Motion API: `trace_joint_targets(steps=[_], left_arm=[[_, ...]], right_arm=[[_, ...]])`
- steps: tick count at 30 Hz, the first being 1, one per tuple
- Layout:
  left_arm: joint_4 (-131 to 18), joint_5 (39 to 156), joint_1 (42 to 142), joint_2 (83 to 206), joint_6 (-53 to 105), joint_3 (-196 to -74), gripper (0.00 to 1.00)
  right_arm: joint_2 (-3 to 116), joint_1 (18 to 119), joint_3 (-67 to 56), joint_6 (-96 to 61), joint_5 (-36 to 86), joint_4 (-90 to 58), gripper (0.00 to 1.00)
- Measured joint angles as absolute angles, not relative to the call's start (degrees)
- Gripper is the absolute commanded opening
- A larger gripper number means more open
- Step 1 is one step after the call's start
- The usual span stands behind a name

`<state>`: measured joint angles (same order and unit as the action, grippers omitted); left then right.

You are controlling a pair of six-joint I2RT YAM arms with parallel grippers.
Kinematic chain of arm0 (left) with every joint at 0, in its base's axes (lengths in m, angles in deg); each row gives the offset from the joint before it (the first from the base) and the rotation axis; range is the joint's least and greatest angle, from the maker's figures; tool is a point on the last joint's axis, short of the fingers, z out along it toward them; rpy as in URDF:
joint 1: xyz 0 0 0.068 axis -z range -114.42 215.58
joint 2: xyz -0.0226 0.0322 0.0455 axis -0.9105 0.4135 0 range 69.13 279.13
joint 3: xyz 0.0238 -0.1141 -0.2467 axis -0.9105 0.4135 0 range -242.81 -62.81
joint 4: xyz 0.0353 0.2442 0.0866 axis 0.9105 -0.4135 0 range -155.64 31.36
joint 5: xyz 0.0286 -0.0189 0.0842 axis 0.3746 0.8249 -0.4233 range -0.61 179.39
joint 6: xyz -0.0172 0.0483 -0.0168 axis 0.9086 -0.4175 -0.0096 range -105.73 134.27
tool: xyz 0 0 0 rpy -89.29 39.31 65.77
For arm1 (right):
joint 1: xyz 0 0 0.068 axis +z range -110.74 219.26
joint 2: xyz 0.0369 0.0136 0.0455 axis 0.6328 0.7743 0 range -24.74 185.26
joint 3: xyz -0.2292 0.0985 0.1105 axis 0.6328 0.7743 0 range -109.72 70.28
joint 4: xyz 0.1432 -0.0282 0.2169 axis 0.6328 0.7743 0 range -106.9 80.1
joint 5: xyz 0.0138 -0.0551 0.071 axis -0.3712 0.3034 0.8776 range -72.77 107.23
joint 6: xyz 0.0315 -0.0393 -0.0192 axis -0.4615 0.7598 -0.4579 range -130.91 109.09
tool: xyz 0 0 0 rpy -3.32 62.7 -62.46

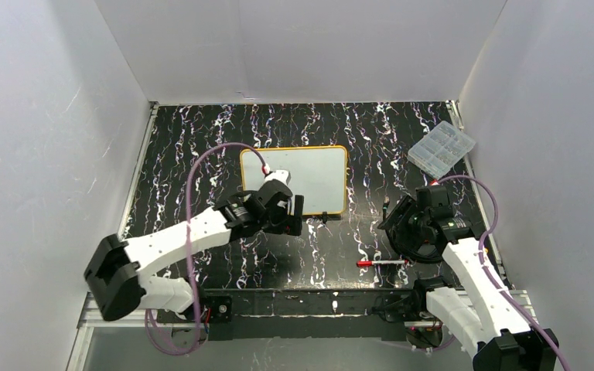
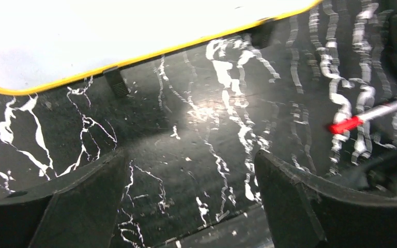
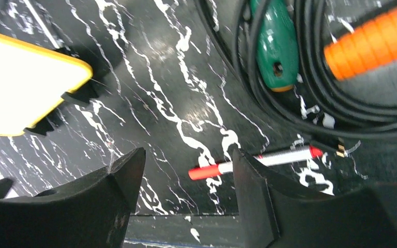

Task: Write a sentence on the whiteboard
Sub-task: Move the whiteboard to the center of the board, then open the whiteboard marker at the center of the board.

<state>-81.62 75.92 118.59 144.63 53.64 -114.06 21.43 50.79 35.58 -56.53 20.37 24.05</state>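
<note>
Whiteboard lies flat on the black marbled tabletop, about mid-table and toward the far side. It has a yellow frame and a white face, washed out by glare in both wrist views.

Left hand hangs over the tabletop at the whiteboard's near edge, toward its left corner. In the left wrist view the left hand has its fingers wide apart, with only bare tabletop between them. The whiteboard runs across the top of that view, with a black clip foot under its frame. It is not touching the fingers.

Red marker lies on the tabletop near the front edge, right of centre, well apart from the whiteboard. It also shows at the right edge of the left wrist view.

Right hand sits right of the whiteboard, over a coil of black cable. In the right wrist view the right hand has its fingers apart with nothing gripped. The marker lies on the tabletop below, its barrel passing behind the right-side finger. There is no contact with the finger.

A whiteboard corner shows at the left of that view. The cable loops at upper right around a green tool handle and an orange handle.

Clear compartment box sits at the far right of the tabletop.
</note>
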Motion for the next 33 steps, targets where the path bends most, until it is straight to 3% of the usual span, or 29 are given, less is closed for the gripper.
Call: trace_joint_targets(steps=[5,10,17,30,33], left_arm=[[-88.2,79.1,118.0,137.0,44.6,-122.8,0.97],[-90.6,82.8,108.7,134.1,36.3,-132.6,0.98],[-89.5,81.3,101.3,129.8,30.8,-129.9,0.98],[-86.8,77.0,100.9,123.9,26.8,-124.1,0.98],[-85.9,76.4,100.9,123.1,26.3,-123.3,0.98]], right_arm=[[20.7,51.9,37.1,-60.8,18.8,29.8,0.69],[21.8,52.9,39.5,-64.6,16.7,34.0,0.66],[25.3,54.4,40.9,-68.5,13.7,35.6,0.61],[41.2,68.3,38.1,-75.7,6.3,30.8,0.49],[45.3,71.7,35.6,-76.9,4.7,29.5,0.33]])
